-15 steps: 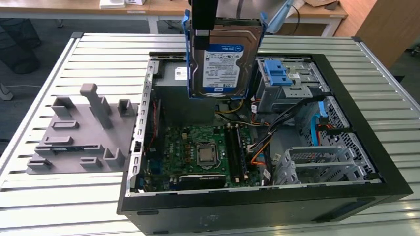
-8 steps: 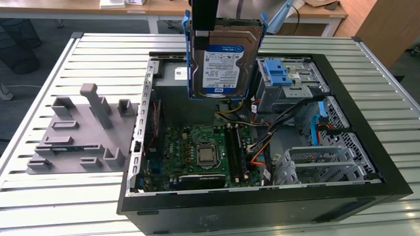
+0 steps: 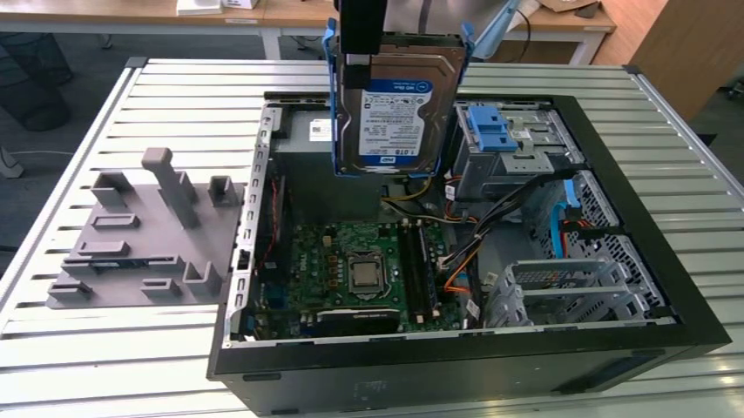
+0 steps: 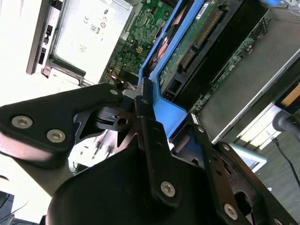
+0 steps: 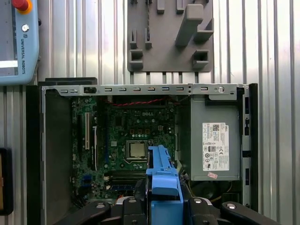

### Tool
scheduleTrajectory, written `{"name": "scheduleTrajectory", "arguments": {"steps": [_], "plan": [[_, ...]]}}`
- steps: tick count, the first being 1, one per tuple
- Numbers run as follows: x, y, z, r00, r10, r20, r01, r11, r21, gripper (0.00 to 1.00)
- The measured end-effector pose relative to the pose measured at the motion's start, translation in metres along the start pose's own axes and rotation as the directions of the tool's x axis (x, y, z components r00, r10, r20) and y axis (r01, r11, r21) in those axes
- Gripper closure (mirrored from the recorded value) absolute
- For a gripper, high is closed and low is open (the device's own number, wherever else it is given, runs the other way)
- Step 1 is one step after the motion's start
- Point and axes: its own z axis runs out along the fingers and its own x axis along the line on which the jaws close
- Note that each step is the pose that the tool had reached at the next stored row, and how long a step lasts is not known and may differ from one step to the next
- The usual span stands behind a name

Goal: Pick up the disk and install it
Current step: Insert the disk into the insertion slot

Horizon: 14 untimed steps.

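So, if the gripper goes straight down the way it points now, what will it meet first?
Probably the motherboard, beside the processor socket: the disk that the gripper holds hangs over that spot in the first wrist view. Depth is unclear, so I am not certain.

The disk (image 3: 396,104) hides part of the power supply (image 3: 300,144); the arm (image 3: 361,26) is cut off above.

A white-and-blue printed label (image 3: 393,120) faced out on the disk (image 3: 407,70); a white printed sticker (image 5: 215,146) sat on the power supply (image 5: 198,136).
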Motion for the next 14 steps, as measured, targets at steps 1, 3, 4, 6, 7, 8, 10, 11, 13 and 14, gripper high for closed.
{"name": "scheduleTrajectory", "arguments": {"steps": [1,3,4,6,7,8,10,11,13,14], "plan": [[0.0006,-0.0001,0.0,1.0,0.0,0.0001,0.0,1.0,0.0,0.64],[0.0037,-0.0003,0.0,1.0,0.0,0.0,0.0,1.0,0.0,0.64],[0.0063,-0.0004,0.0,1.0,0.0,-0.0001,0.0,1.0,-0.0001,0.64],[0.0117,-0.0007,0.0002,1.0,0.0,0.0001,0.0,1.0,0.0001,0.64],[0.0129,-0.0014,0.0003,1.0,0.0,0.0002,0.0,1.0,0.0001,0.64],[0.0134,-0.0028,0.0003,1.0,0.0,0.0001,0.0,1.0,0.0,0.64],[0.0138,-0.0075,0.0005,1.0,0.0,0.0001,0.0,1.0,0.0001,0.64],[0.0138,-0.0094,0.0005,1.0,0.0,0.0001,0.0,1.0,0.0,0.64],[0.0138,-0.0107,0.0005,1.0,0.0,0.0001,0.0,1.0,0.0,0.64],[0.0138,-0.0107,0.0005,1.0,0.0,0.0001,0.0,1.0,0.0,0.64]]}}
